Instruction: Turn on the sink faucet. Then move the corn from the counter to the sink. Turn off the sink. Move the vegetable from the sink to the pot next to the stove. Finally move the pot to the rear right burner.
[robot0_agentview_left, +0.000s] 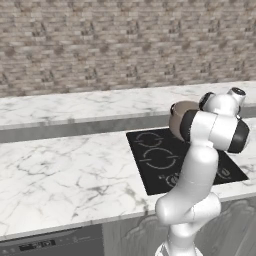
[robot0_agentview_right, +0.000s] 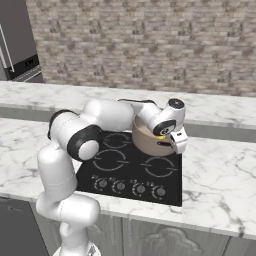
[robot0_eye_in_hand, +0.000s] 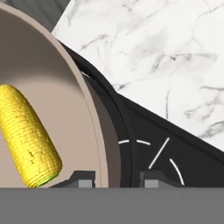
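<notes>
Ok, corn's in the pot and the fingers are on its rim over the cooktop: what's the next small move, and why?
Probably keep the grip and settle the pot squarely on the rear right ring. The gripper straddles its wall, one finger inside, one outside, the corn lies within, and the pot is already over the stove near its back right corner.

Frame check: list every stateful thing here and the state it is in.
pot: upright on the stove, at its rear right, wall gripped
corn: lying inside the pot
end effector: closed on the pot wall, one finger inside, one outside
stove: no glow visible
</notes>
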